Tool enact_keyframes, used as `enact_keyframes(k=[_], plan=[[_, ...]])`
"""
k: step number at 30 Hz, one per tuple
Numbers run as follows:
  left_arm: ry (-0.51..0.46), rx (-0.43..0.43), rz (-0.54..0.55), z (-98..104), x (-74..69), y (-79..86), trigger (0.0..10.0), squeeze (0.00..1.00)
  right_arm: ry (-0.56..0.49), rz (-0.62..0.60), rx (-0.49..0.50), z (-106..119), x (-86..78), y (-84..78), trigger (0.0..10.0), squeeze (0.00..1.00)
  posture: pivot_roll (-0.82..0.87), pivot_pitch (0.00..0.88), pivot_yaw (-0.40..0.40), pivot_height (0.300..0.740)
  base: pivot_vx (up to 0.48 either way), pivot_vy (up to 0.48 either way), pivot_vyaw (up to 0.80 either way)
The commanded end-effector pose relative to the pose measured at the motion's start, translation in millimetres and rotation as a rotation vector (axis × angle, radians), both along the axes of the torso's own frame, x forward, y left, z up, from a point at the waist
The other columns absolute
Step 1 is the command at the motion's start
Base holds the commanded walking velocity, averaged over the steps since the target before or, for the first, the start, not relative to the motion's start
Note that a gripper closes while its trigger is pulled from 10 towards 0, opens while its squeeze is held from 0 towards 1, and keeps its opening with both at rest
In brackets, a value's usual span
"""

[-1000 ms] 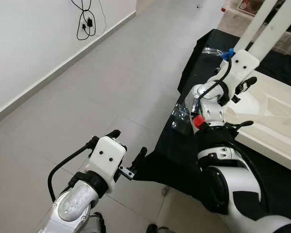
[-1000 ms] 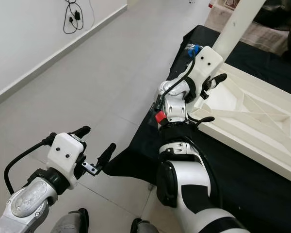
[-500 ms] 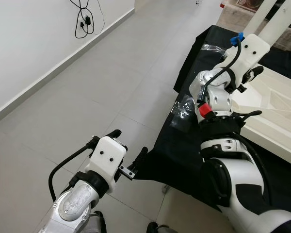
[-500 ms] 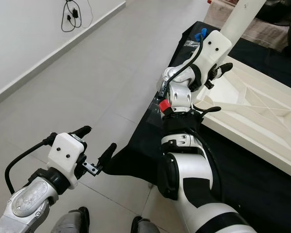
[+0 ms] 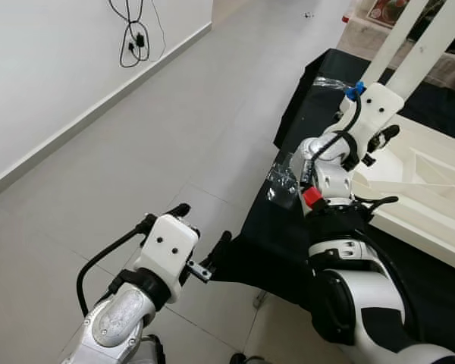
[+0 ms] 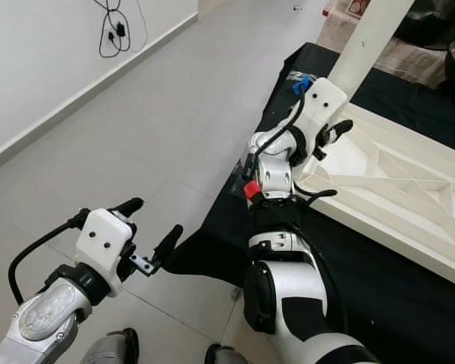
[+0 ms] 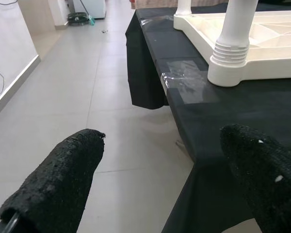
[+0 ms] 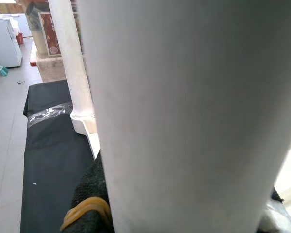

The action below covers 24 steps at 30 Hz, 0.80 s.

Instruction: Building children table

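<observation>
A white children's table (image 6: 387, 182) lies upside down on a surface draped in black cloth (image 6: 379, 280). A white table leg (image 6: 368, 42) rises from its near corner, and a second leg (image 5: 440, 34) stands behind it. My right gripper (image 6: 335, 133) is well up the near leg, shut on it. The right wrist view has the leg (image 8: 184, 111) pressed against a black finger (image 8: 89, 194). My left gripper (image 5: 204, 221) hangs open over the tiled floor, left of the cloth's edge, holding nothing. The left wrist view looks toward a screwed-in leg (image 7: 235, 29).
Patches of clear tape (image 5: 280, 178) hold the cloth near its corner. The cloth hangs down over the edge (image 7: 145, 73). Open tiled floor (image 5: 174, 129) stretches left to a white wall with black cables (image 5: 136, 34).
My right gripper slid up along the leg half a second ago and has come back down, still well above its base. The left arm has stayed put.
</observation>
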<state>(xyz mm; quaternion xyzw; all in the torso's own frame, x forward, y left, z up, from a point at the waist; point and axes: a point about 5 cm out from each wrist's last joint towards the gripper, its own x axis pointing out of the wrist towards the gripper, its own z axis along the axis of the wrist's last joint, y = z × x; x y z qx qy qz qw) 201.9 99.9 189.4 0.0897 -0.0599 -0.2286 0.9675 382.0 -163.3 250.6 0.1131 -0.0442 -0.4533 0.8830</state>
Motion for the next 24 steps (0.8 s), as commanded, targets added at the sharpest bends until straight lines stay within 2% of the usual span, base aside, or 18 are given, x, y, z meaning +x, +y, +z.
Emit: enact_keyframes(k=[1, 12, 24], plan=[[0.01, 0.002, -0.009, -2.5, -2.6, -2.2, 10.0, 0.0, 0.203, -0.02, 0.118, -52.9, -4.2, -5.0, 10.0, 0.0, 0.17, 0.192, -0.115, 0.74, 0.0, 0.0, 0.0], [0.009, 0.006, -0.01, -2.3, -2.9, -2.3, 10.0, 0.0, 0.248, 0.015, 0.157, -66.7, -3.6, 2.5, 10.0, 0.0, 0.17, 0.196, -0.117, 0.74, 0.0, 0.0, 0.0], [0.008, 0.002, -0.015, -2.4, -2.9, -3.7, 10.0, 0.0, 0.316, -0.006, 0.224, -84.9, -7.3, 0.0, 10.0, 0.0, 0.17, 0.196, -0.116, 0.74, 0.0, 0.0, 0.0]])
